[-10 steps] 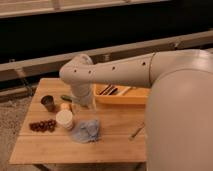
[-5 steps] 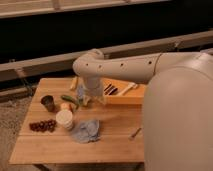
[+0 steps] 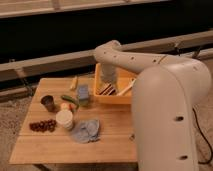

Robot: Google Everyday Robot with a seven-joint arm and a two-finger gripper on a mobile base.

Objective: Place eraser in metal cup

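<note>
Gripper: the gripper (image 3: 106,86) is held low over the left part of the yellow tray (image 3: 119,99), hanging from the grey wrist under the arm's bent elbow.
Jaws: spread wide; nothing is seen gripped between them.
Eraser: the eraser (image 3: 112,91) is seen as a dark oblong shape on the tray floor, just below and beside the jaws; contact cannot be told.
Metal cup: the metal cup (image 3: 48,103) is stood upright near the table's left edge, well apart from the tray and the gripper.
Change: half a second ago the gripper was held over the table left of the tray; it has been swung right, over the tray. The blue-grey block (image 3: 83,94) is now uncovered.
</note>
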